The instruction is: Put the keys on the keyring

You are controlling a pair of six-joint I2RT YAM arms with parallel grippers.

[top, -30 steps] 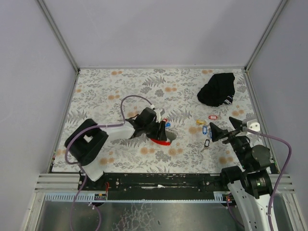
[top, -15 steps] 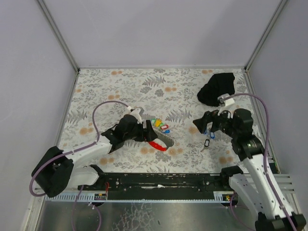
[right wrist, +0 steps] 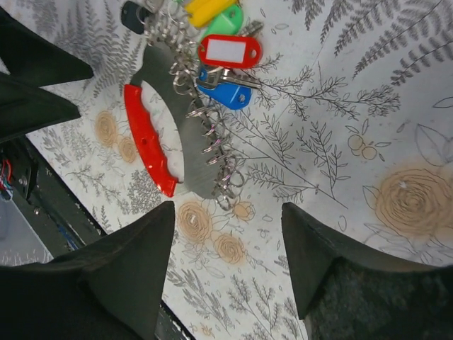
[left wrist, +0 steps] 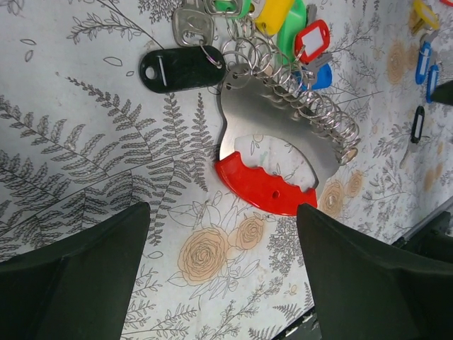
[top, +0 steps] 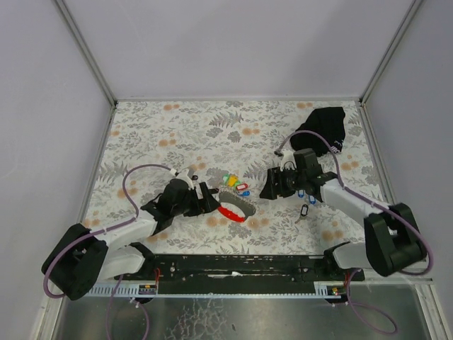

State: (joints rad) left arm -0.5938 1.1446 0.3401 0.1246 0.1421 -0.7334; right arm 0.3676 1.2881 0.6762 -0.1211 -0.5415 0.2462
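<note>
The keyring (top: 236,204) is a flat grey crescent with a red end (left wrist: 265,188) and a row of small metal rings. It lies on the floral mat and bears black (left wrist: 180,67), yellow, green, red (right wrist: 228,51) and blue tags. It also shows in the right wrist view (right wrist: 191,142). Loose keys lie to its right: a blue-tagged one (top: 312,197) and a black-tagged one (top: 304,210), partly hidden by the right arm. My left gripper (top: 206,198) (left wrist: 223,237) is open and empty just left of the red end. My right gripper (top: 267,188) (right wrist: 228,212) is open and empty just right of the keyring.
A large black cloth bundle (top: 322,131) lies at the back right of the mat. More loose tagged keys show at the right edge of the left wrist view (left wrist: 423,60). The rail (top: 233,265) with the arm bases runs along the mat's near edge.
My right gripper has moved left from the loose keys to the keyring's right side. My left gripper has drawn back leftward off the keyring. The keyring lies where it was.
</note>
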